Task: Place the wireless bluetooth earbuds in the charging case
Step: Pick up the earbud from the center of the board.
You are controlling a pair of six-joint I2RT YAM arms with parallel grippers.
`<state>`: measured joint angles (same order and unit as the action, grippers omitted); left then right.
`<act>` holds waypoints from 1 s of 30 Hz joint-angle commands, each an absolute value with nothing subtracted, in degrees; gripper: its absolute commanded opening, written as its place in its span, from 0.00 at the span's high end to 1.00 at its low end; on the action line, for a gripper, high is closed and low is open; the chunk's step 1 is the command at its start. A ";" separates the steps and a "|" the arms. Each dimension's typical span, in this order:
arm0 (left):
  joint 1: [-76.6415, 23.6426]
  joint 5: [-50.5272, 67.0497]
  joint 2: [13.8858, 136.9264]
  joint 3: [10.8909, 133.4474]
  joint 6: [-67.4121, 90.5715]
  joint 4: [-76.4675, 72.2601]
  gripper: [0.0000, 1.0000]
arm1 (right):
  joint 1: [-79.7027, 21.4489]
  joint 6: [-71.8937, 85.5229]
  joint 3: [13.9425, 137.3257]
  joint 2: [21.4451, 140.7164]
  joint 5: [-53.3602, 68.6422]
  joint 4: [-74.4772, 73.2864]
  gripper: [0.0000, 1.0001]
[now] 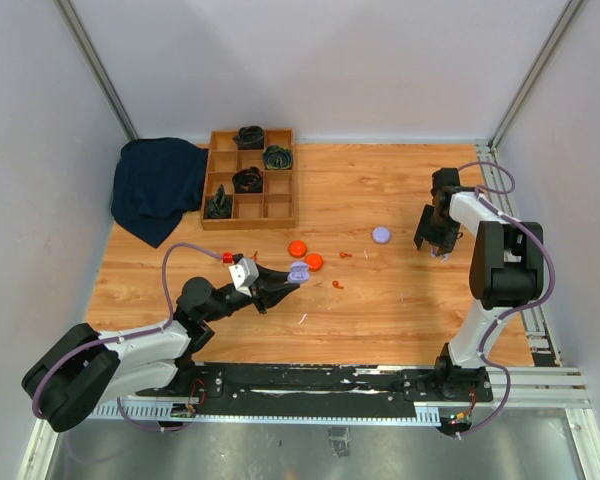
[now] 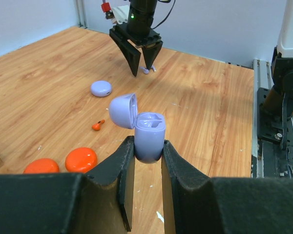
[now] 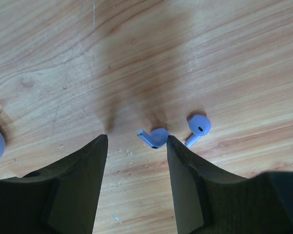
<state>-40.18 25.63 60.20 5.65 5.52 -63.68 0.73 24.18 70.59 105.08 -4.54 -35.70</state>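
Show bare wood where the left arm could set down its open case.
Free: the near wood between the left gripper with its lilac case and the right arm's base; the far strip between the tray and the right gripper. Crowded: the middle, around the orange discs, orange earbuds and lilac disc.

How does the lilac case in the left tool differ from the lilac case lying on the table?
The held lilac case has its lid open and stands upright in the left tool; the other lilac case is shut and lies flat on the table, untouched. Both are lilac.
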 commanded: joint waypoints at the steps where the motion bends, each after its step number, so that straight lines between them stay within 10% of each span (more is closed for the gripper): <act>1: -39.81 26.02 59.58 5.63 4.66 -64.51 1.00 | 2.02 23.14 69.66 104.24 -4.40 -34.22 0.47; 21: -39.81 26.29 59.38 5.87 4.66 -64.08 1.00 | 2.11 15.63 73.42 108.54 -1.87 -34.56 0.46; 30: -39.81 26.37 59.43 5.89 4.66 -63.99 1.00 | 1.70 15.37 70.25 107.63 0.07 -34.98 0.67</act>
<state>-40.18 25.74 60.18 5.65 5.52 -63.22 0.73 16.14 72.07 107.72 -0.89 -33.65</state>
